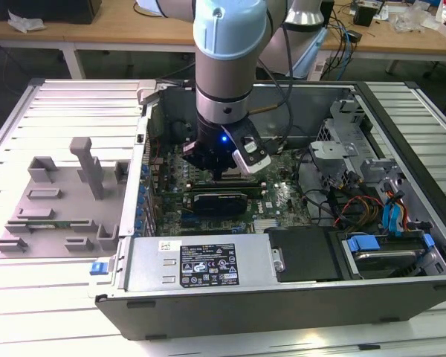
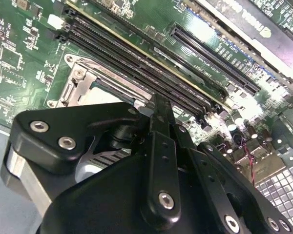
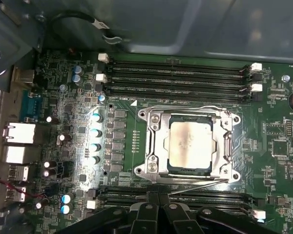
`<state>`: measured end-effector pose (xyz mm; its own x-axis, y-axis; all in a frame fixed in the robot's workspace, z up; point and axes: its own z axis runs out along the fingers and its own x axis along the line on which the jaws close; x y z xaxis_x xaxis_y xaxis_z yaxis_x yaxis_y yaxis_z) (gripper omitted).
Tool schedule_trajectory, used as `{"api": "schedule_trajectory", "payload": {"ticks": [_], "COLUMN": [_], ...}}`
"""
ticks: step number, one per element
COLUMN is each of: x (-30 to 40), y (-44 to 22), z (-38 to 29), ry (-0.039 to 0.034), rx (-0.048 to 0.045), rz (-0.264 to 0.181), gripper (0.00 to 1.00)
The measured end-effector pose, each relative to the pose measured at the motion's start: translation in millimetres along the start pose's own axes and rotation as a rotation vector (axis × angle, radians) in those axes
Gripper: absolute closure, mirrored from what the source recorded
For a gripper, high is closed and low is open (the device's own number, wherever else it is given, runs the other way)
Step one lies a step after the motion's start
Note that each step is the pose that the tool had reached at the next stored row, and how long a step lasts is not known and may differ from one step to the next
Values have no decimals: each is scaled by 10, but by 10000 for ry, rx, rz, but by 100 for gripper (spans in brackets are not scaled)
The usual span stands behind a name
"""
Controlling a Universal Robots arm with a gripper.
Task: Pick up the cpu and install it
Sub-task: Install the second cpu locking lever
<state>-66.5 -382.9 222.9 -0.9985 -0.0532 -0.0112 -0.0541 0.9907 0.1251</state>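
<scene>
Item: open black desktop computer case (image 1: pixel 401 294), lying on its side on a pale ribbed metal surface (image 1: pixel 67 111), centre and right of the exterior view.

Item: grey and pale-blue robot arm (image 1: pixel 227 44), reaching down from the top centre of the exterior view into the case. Its black end effector (image 1: pixel 219 172) hangs over the green motherboard (image 1: pixel 286 197), a small blue light showing just above it.

End effector state: the black linkages and fingers (image 3: pixel 158 214) appear close together at the lower edge of the first wrist view, holding nothing that can be seen; whether they are fully pressed together cannot be told. In the second wrist view the black end effector body (image 2: pixel 156 161) stands in front of the socket.

Item: cpu, small flat square chip with a silver-grey metal top (image 3: pixel 190 144), lying flat inside the silver metal socket frame (image 3: pixel 154 146), centre right in the first wrist view. It is apart from the end effector.

Item: long black memory slots (image 3: pixel 178 75), running in rows above the socket in the first wrist view, with another row (image 3: pixel 185 197) below it.

Item: grey plastic moulded holder with upright blocks (image 1: pixel 63 201), on the surface at the exterior view's left, beside the case.

Item: wooden bench (image 1: pixel 97 26) across the top of the exterior view, carrying clutter.
</scene>
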Motion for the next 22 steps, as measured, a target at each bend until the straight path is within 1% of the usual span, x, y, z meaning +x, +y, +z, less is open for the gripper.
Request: {"api": "schedule_trajectory", "payload": {"ticks": [1,3,4,5,8,10,17,18,19,22], "x": [5,15,19,25,40,67,121,127,127,127], "y": [-4,-13,-14,-15,-19,-24,-32,-30,-30,-31], "z": [14,91,102,109,125,153,208,219,223,222], "ry": [2,-5,-51,-106,-184,-241,-334,-370,-383,-383], "rx": [3,1,-53,-145,-272,-361,-494,-555,-577,-572], "rz": [-1,0,-7,-12,-20,-27,-37,-40,-42,-42], "gripper": [89,89,89,89,89,89,89,89,89,89]}}
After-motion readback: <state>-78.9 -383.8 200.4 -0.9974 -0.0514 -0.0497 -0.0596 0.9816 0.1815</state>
